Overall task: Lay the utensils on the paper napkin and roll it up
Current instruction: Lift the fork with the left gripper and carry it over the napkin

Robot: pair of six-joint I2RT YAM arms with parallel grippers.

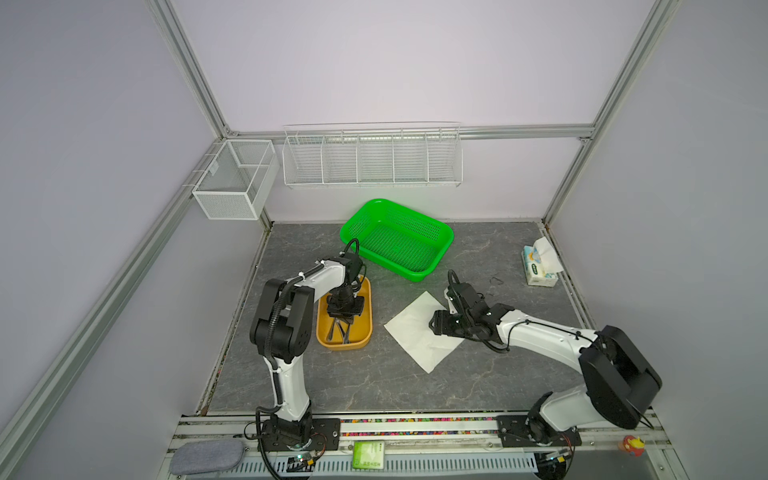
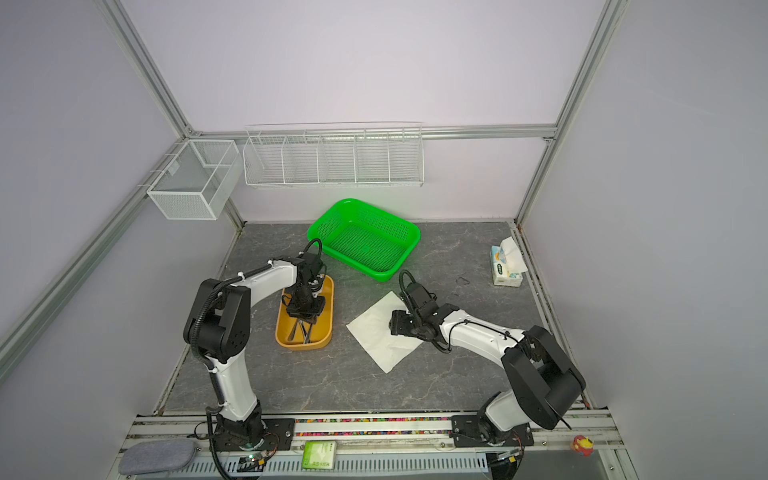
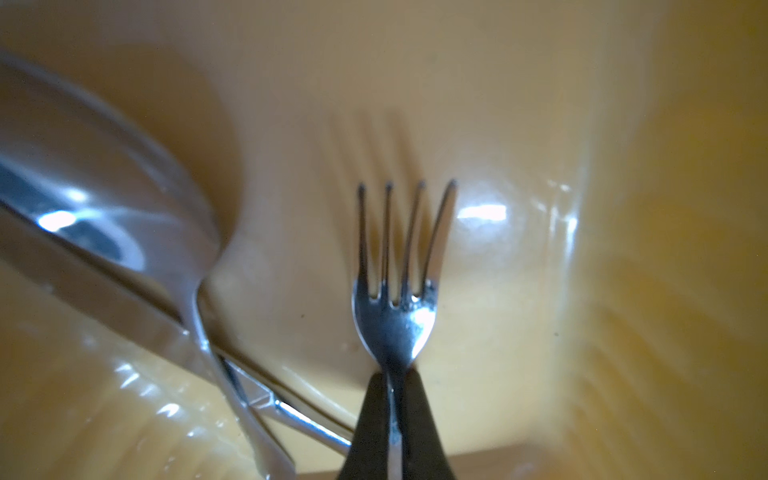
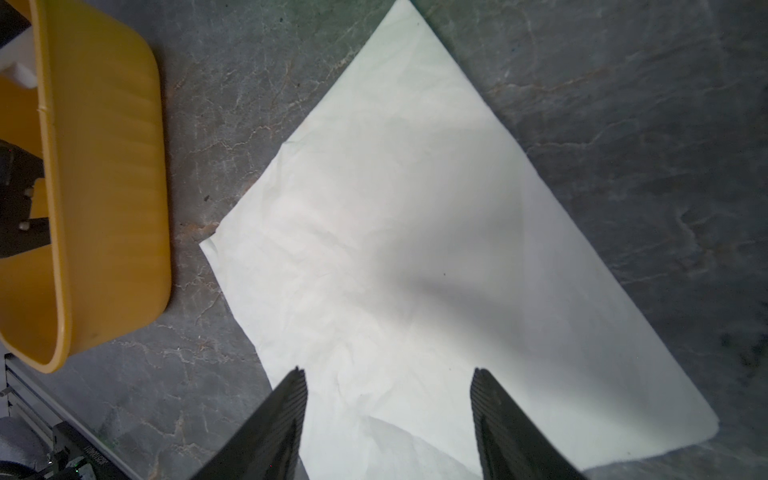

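Toward the back, a green basket (image 1: pixel 397 239); at the far right edge, a tissue pack (image 1: pixel 540 264); both well clear of the arms. Just left of the napkin (image 1: pixel 415 336), a yellow tub (image 1: pixel 366 332), its walls close around the left gripper (image 3: pixel 395 382). Inside the tub, spoon (image 3: pixel 104 199) crossed over knife (image 3: pixel 104 291), fork (image 3: pixel 397 316) beside them. Left gripper clamped tight on the fork's neck. Right gripper (image 4: pixel 388 374) low over the napkin, flat on the grey table (image 4: pixel 623 124); fingers spread wide, holding nothing.
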